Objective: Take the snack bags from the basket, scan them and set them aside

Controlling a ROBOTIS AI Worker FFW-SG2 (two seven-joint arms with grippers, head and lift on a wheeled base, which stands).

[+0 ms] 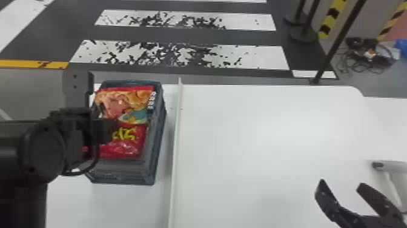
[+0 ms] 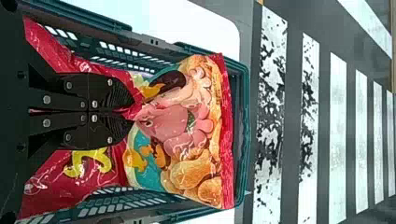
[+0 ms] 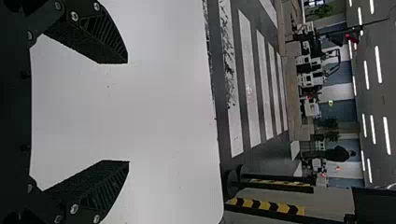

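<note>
My left gripper point(image 1: 104, 130) is over the left side of the dark basket point(image 1: 159, 136), above a red snack bag point(image 1: 130, 145) with yellow lettering and a food picture. In the left wrist view the left gripper point(image 2: 132, 112) has its fingers together, with creased red film of the snack bag point(image 2: 177, 126) pinched at their tips. The bag lies inside the green basket point(image 2: 244, 130). Over the right part of the white table, my right gripper point(image 1: 340, 182) stands open with nothing held; the right wrist view shows that gripper point(image 3: 128, 112) with its fingers wide apart.
A thin raised white divider point(image 1: 177, 130) runs along the white table point(image 1: 257, 136) just right of the basket. At the right edge is a grey device on a pale stalk point(image 1: 393, 166). Barrier posts with dark bases point(image 1: 302, 35) stand on the floor beyond.
</note>
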